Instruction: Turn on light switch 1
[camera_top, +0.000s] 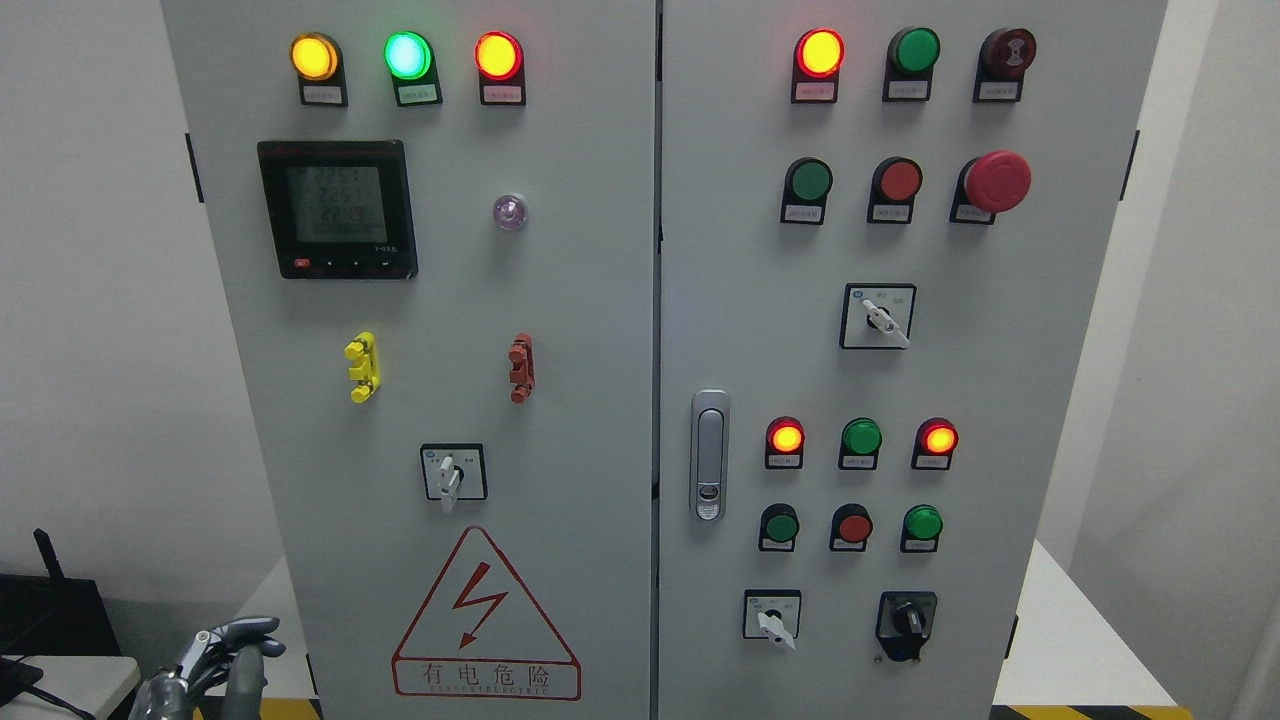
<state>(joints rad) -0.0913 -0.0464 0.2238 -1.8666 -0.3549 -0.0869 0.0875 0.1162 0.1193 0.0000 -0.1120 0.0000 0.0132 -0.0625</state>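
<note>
A grey two-door electrical cabinet (600, 300) fills the head view. Its right door carries rows of round buttons and lamps: a green button (808, 180) and a red button (899, 181) in the upper row, and a green button (780, 526), a red button (853, 526) and a green one (922, 523) lower down. Their small labels are too fine to read, so I cannot tell which one is switch 1. My left hand (225, 655) shows at the bottom left, low and well away from every button, fingers relaxed and holding nothing. The right hand is out of view.
Lit lamps run along the top of both doors. A red mushroom stop button (996, 181) juts out at the upper right. Rotary selectors (878, 316) (454, 473) (772, 614), a black knob (906, 622), a door handle (709, 455) and a digital meter (337, 209) also stand on the panel.
</note>
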